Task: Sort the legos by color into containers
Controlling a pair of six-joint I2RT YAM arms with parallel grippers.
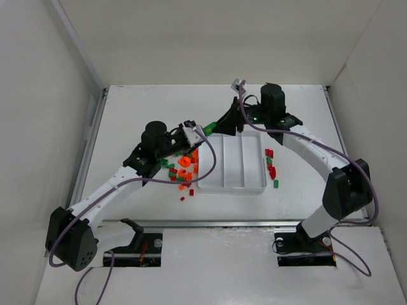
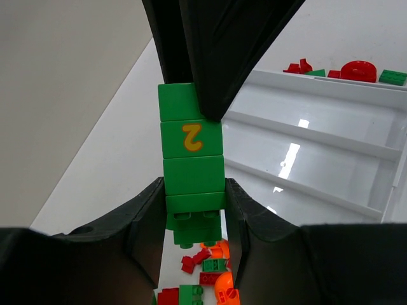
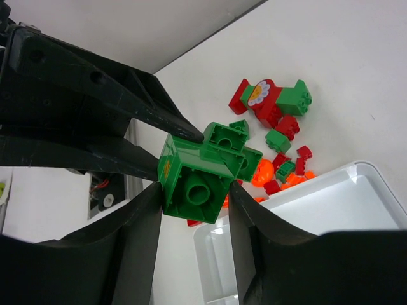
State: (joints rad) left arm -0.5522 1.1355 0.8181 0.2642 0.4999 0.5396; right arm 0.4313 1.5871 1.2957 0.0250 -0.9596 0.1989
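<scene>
A stack of green legos (image 2: 191,136) with a yellow "2" on one face hangs in the air above the tray's far left corner. My left gripper (image 2: 194,190) is shut on its lower end. My right gripper (image 3: 194,190) is shut on the other end (image 3: 197,184), a finger pressed against each side. In the top view the two grippers meet at the green stack (image 1: 208,129). The containers are three compartments of a white tray (image 1: 232,185) and look bare. Loose red, green and orange legos (image 1: 181,168) lie left of the tray.
A few red and green legos (image 1: 271,166) lie on the table right of the tray. White walls enclose the table on three sides. Both arms reach inward over the tray's far left corner.
</scene>
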